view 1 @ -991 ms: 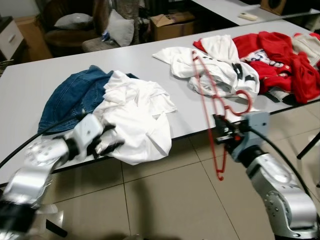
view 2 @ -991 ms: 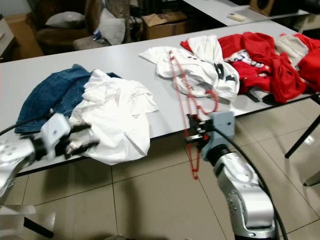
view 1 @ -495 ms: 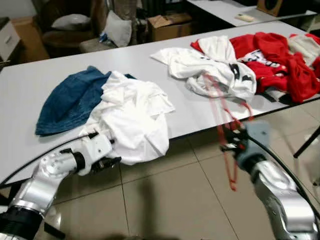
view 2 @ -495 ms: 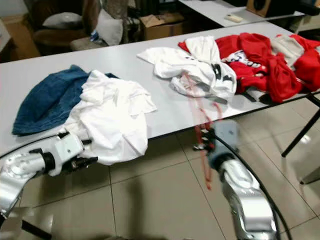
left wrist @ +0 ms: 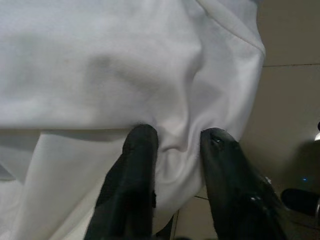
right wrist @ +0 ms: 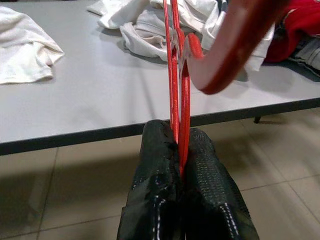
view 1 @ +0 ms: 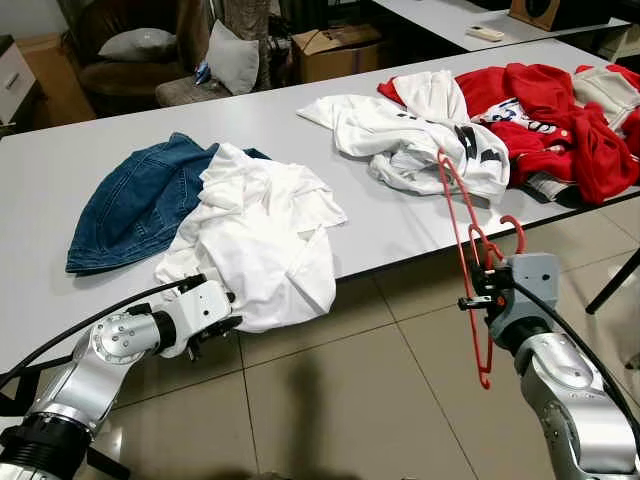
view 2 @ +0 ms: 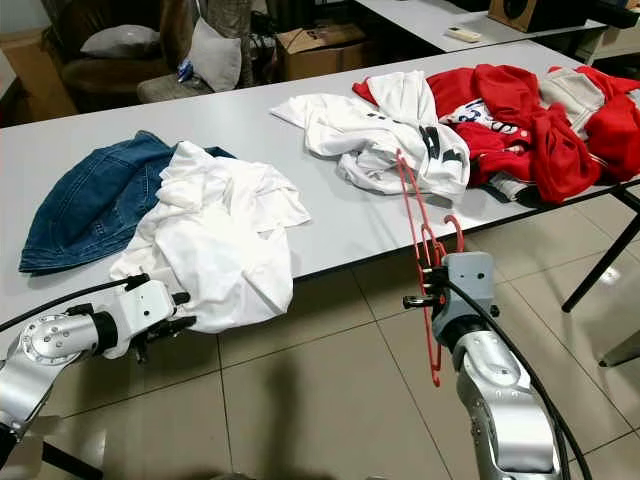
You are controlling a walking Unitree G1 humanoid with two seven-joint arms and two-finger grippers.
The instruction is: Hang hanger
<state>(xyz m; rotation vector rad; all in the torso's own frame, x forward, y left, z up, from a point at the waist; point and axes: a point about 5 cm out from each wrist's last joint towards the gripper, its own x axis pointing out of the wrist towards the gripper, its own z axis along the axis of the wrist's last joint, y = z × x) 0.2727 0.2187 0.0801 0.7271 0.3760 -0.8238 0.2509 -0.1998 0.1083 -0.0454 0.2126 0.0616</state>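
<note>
A red wire hanger stands almost upright in front of the grey table's near edge, its hook beside the wrist. My right gripper is shut on the hanger's wires, over the tiled floor. A crumpled white shirt lies on the table and droops over the near edge, partly on a blue denim garment. Below that edge, my left gripper pinches a fold of the shirt's hanging hem between its fingers.
A second heap of white clothing and a pile of red clothes lie on the table's right half. Behind the table are chairs with cushions and a cardboard box. A black table leg stands at the right.
The right gripper has lowered the hanger in front of the table edge and shifted it a little to the right. The left gripper has dropped to the shirt's hanging hem.
</note>
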